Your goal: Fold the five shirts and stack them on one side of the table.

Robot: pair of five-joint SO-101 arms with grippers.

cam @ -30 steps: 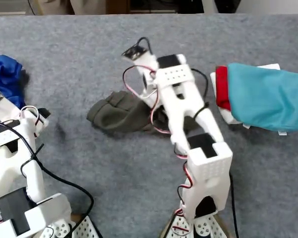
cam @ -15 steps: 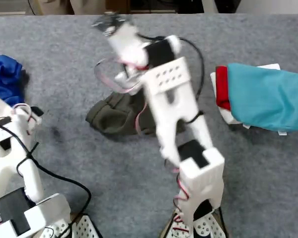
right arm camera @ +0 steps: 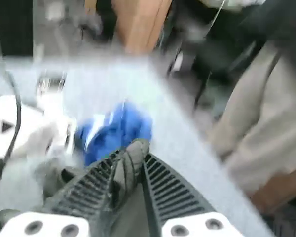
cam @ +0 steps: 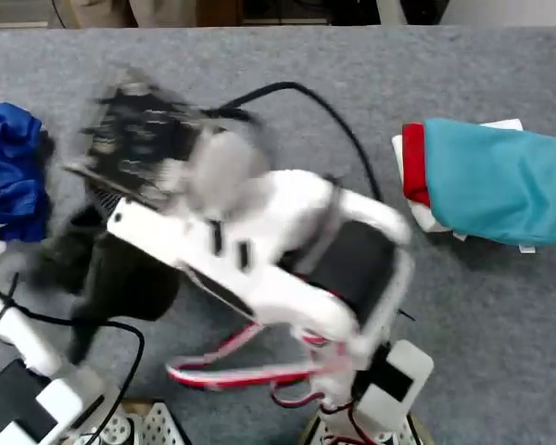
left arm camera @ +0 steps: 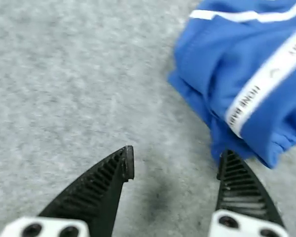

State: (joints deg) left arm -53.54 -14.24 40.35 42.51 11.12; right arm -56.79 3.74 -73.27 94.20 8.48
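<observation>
- A grey, felt-like surface [cam: 486, 324] carries everything, and beyond its far edge stand wooden furniture and dark clutter.
- At the far left edge lies the blue shirt [cam: 9, 167], crumpled in a heap, with white stripes running across its folds.
- My left arm [cam: 32, 389] sits in the near left corner, a black cable looping beside it.
- My left claw [left arm camera: 177, 165] hangs low over bare grey with its jaws spread wide and nothing between them. One fingertip is just beside the near hem of the blue shirt; I cannot tell whether it touches.
- Next along, the dark olive shirt [cam: 120, 273] hangs off the surface as a blurred dark mass, near the blue shirt and in front of it.
- My right claw [right arm camera: 134, 157] is clamped tight on a ridge of that olive cloth, which bunches up between the ribbed jaws.
- From the right wrist view the blue shirt shows farther off, beyond the pinched fold.
- My right arm [cam: 287, 241] reaches from its base at the near middle across to the left, raised high toward the camera.
- At the right edge sits a stack, well apart from the rest: a teal shirt [cam: 496, 181] on top, a folded red shirt [cam: 412, 167] peeking out at its left end, and a white shirt [cam: 428, 219] beneath.
</observation>
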